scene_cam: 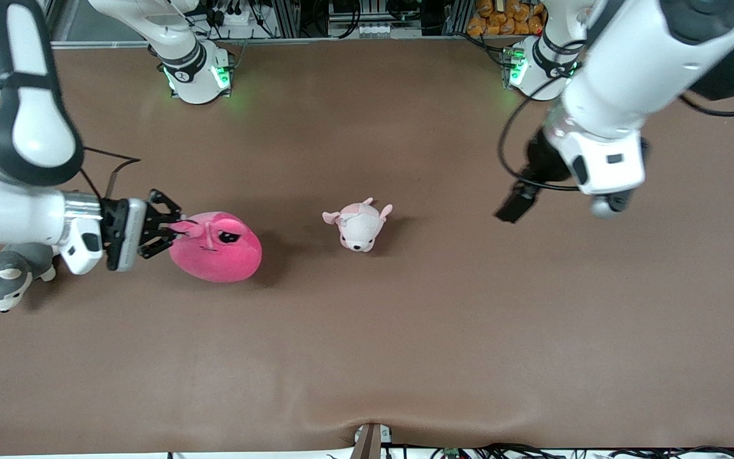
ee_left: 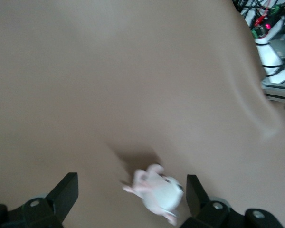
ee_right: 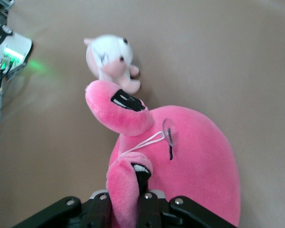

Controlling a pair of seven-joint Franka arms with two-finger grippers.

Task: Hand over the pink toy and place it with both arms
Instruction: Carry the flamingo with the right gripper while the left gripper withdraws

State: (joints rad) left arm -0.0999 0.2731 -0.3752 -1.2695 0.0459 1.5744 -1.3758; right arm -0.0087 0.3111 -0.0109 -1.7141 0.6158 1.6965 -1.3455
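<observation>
Pink toy (scene_cam: 217, 248), seen from the front view, hangs above the tabletop (scene_cam: 405, 344) toward the right arm's end, with the right hand (scene_cam: 166, 226) clamped on one of its ears. The left hand (scene_cam: 520, 201) hangs over bare tabletop at its own end, holding nothing. A small puppy plush (scene_cam: 359, 224) sits between the two.

In the left wrist view, the left hand (ee_left: 133, 197) has its fingers spread wide and empty, the puppy plush (ee_left: 156, 192) below.

In the right wrist view, the right hand (ee_right: 126, 209) pinches the ear of the pink toy (ee_right: 190, 166). The handover looks done; letting go remains.
</observation>
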